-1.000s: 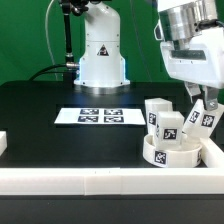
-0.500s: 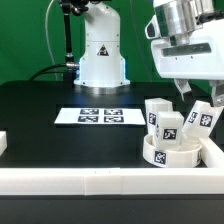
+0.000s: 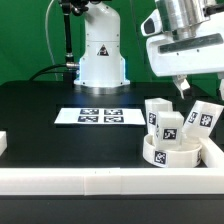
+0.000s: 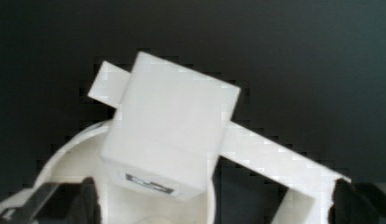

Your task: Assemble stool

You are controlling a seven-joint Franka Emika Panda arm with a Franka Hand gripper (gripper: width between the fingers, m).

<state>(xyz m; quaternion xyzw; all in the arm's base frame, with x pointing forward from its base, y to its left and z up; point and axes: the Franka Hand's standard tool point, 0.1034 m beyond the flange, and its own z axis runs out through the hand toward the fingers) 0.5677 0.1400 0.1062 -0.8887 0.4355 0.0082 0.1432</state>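
The stool's round white seat disc point(image 3: 170, 152) lies at the exterior view's right, against the rail corner. Three blocky white legs with tags stand on it: one at the back point(image 3: 156, 108), one in front point(image 3: 170, 126), and one leaning at the right point(image 3: 203, 117). My gripper point(image 3: 185, 88) hangs above the legs, open and holding nothing. In the wrist view a white leg point(image 4: 172, 120) rises from the seat disc point(image 4: 69, 165), and my gripper point(image 4: 211, 202) stands open, its dark fingertips point(image 4: 62, 205) wide apart on either side of the leg.
The marker board point(image 3: 100, 116) lies flat mid-table. A long white border rail point(image 3: 90, 182) runs along the front and turns up the right side. A small white block point(image 3: 3, 143) sits at the left edge. The robot base point(image 3: 100, 55) stands at the back.
The gripper has opened, let go of the right leg and risen up slightly. The leg stays leaning on the seat disc.
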